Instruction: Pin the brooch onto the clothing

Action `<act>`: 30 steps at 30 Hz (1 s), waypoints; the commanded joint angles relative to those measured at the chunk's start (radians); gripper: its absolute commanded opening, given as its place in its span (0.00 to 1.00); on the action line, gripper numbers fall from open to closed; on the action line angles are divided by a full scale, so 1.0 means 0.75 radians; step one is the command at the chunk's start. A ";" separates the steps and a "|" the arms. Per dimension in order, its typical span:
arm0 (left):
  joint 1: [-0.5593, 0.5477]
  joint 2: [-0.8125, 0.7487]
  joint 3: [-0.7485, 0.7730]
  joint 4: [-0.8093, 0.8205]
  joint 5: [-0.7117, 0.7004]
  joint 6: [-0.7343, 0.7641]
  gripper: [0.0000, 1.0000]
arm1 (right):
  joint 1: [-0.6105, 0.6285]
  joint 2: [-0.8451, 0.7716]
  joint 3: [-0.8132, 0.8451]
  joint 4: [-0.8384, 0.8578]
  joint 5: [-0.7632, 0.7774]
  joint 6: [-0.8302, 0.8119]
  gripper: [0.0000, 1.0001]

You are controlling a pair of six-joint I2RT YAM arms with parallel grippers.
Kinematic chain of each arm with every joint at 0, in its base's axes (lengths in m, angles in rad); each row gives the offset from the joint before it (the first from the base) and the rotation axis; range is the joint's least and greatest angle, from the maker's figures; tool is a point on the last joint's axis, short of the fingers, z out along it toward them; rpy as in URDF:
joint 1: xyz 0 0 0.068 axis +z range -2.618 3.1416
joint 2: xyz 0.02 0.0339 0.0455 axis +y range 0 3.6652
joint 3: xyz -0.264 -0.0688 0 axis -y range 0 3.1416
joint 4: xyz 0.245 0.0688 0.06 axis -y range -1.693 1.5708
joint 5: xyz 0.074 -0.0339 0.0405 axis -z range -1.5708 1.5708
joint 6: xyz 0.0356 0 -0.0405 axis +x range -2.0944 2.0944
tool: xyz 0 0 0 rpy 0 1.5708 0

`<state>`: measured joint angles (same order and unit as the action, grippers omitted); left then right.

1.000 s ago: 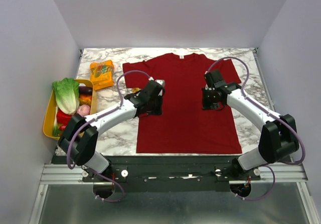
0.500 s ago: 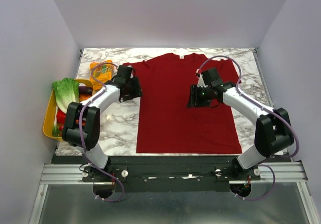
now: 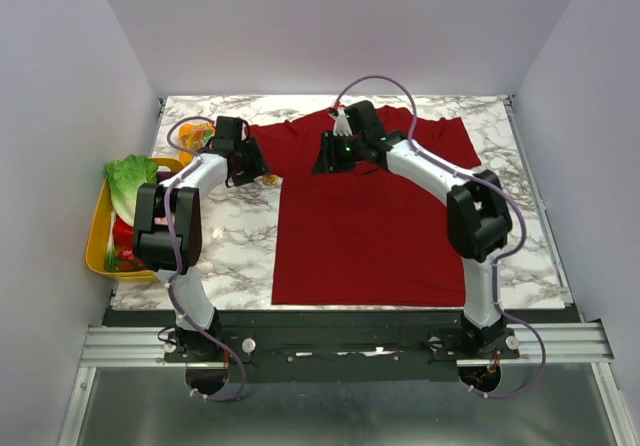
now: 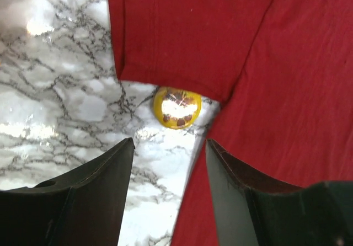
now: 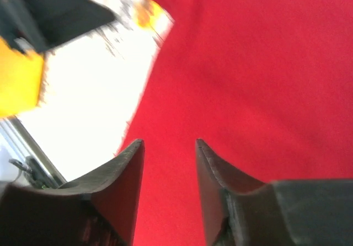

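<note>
The dark red T-shirt (image 3: 380,226) lies flat on the marble table, collar at the far side. The brooch (image 4: 177,107), a small round yellow badge, rests on bare marble where the left sleeve hem meets the shirt's body (image 4: 309,80); from above the brooch (image 3: 269,178) shows as a small yellow dot. My left gripper (image 4: 170,144) hovers open just short of it, with nothing between the fingers. That left gripper (image 3: 258,169) sits by the left sleeve. My right gripper (image 5: 169,142) is open and empty above the red cloth (image 5: 265,80); the right gripper (image 3: 322,156) is over the upper chest.
An orange snack packet (image 3: 195,134) lies at the far left, partly hidden by my left arm. A yellow tray (image 3: 97,228) with lettuce (image 3: 128,181) and other vegetables stands at the table's left edge. Pale walls close in the left, right and far sides.
Both grippers have gone from shut to open. The left arm swung from the shirt's body out to the left sleeve. The right arm moved from the right side to the upper chest.
</note>
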<state>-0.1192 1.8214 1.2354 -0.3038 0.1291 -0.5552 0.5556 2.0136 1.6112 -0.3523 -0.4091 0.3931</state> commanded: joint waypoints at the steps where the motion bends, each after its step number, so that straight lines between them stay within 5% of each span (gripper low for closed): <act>1: 0.044 0.079 0.065 0.014 0.059 -0.004 0.62 | 0.059 0.219 0.271 0.016 -0.082 0.091 0.41; 12: 0.063 0.224 0.179 -0.026 0.092 0.037 0.59 | 0.118 0.688 0.895 -0.078 -0.095 0.179 0.22; 18: 0.063 0.241 0.169 -0.037 0.130 0.053 0.51 | 0.137 0.776 0.946 -0.080 -0.091 0.188 0.12; 30: 0.063 0.263 0.087 0.025 0.169 0.033 0.48 | 0.153 0.866 1.003 -0.087 -0.044 0.216 0.10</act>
<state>-0.0731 1.9888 1.3285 -0.2802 0.2291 -0.5323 0.6605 2.6316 2.3096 -0.4015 -0.4637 0.5350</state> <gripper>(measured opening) 0.478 0.100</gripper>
